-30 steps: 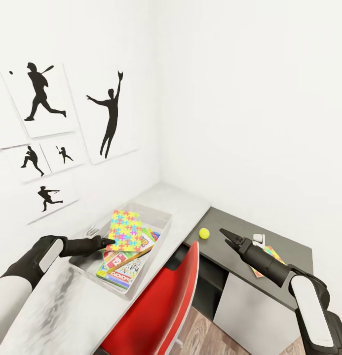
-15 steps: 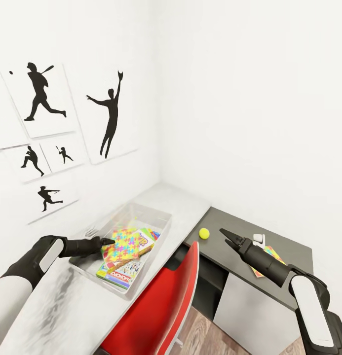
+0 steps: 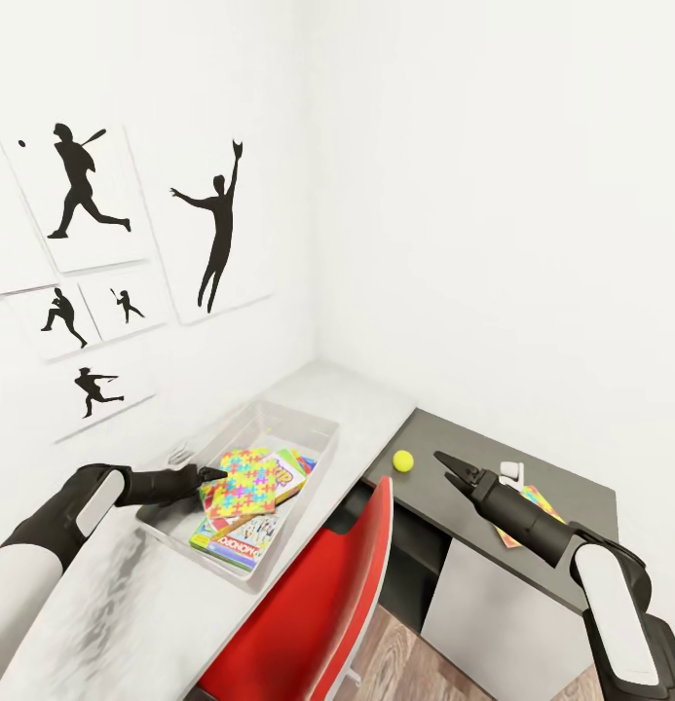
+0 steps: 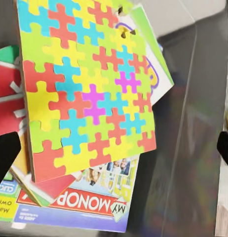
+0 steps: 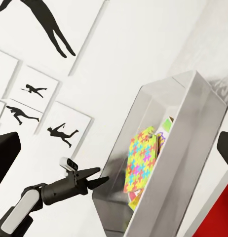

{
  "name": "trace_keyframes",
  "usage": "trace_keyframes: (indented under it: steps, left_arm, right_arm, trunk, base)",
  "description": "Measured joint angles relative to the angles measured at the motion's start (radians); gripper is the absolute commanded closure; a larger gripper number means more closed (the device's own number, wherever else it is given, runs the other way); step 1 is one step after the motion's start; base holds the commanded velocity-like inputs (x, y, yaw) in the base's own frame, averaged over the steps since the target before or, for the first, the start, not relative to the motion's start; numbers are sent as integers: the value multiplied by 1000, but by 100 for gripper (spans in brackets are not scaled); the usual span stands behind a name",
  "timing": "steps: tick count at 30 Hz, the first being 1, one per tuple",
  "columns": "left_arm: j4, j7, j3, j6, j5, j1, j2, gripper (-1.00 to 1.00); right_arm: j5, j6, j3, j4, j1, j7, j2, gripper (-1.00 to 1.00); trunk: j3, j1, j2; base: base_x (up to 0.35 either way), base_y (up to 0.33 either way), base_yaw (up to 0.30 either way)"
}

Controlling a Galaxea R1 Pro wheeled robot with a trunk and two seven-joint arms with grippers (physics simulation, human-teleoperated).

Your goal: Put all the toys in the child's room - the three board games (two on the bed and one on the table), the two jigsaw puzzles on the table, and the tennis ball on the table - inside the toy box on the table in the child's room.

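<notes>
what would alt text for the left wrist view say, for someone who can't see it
A jigsaw puzzle, a flat square of interlocking yellow, pink, blue and green pieces, lies tilted on top of a stack of board games inside the light grey toy box. A Monopoly box sits at the bottom of the stack, and dark fingertips of the left gripper show at the picture's edges.

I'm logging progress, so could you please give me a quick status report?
Left end effector open at toy box rim, empty. Right end effector open near tennis ball. Puzzle lies in box on board games. Red chair between arms.
</notes>
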Motion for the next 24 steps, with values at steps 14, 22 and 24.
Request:
trace_keyframes:
  steps: [14, 22, 24]
  left_arm:
    - [-59, -461, -4, 0, -4, 2, 13, -100]
    - [-62, -484, -3, -3, -3, 3, 13, -100]
    - [-62, -495, -3, -3, -4, 3, 13, -100]
  right_arm:
    - [0, 0, -6, -1, 0, 1, 0, -100]
    - [0, 0, -6, 0, 0, 1, 0, -100]
    - [0, 0, -6, 0, 0, 1, 0, -100]
  trunk:
    - [4, 0, 0]
    - [13, 0, 0]
    - [16, 0, 0]
  base:
    - [-52, -103, -55]
    - [-32, -113, -200]
    - [-3, -12, -204]
